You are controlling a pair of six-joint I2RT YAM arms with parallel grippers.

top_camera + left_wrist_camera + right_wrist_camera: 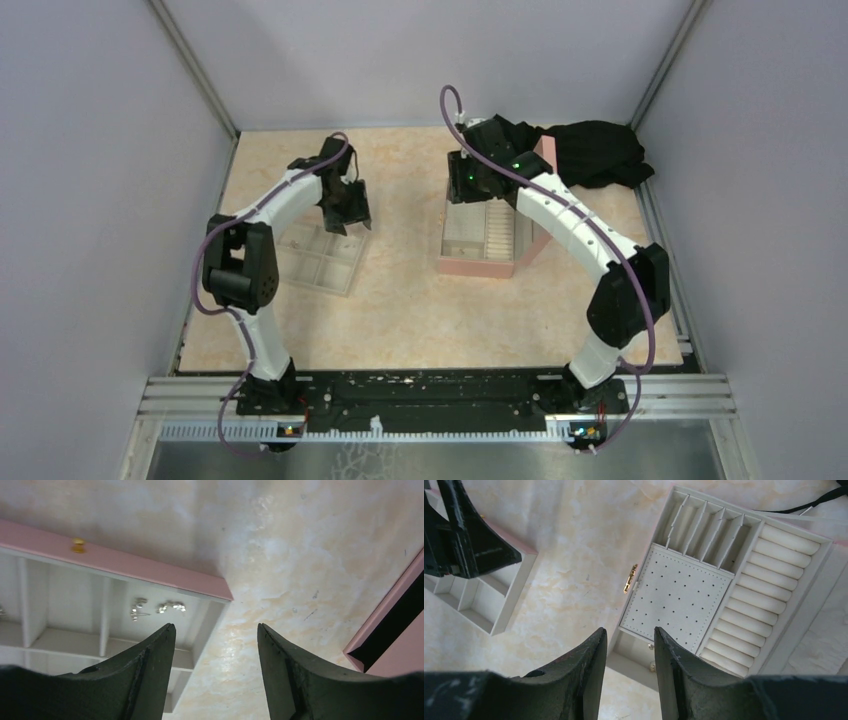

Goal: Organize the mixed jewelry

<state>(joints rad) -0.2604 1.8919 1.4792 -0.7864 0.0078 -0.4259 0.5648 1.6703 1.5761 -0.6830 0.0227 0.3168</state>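
The jewelry shows as tiny silvery pieces (pixel 137 607) (pixel 171 607) in a corner compartment of the pale compartment tray (pixel 150 572), which has a pink front wall and a gold knob. My left gripper (pixel 215 627) is open and empty, above that tray's corner (pixel 345 215). Two more small pale pieces (pixel 651 646) lie in a low compartment of the open pink box (pixel 794 605). My right gripper (pixel 629 630) is open and empty, hovering over the box's far-left corner.
The pink box (pixel 450 262) holds a white perforated pad (pixel 679 595), ring rolls (pixel 764 595) and narrow slots. The tray (pixel 320 275) sits left of it, with bare table between. A black cloth (pixel 595 150) lies at the back right. Grey walls enclose the table.
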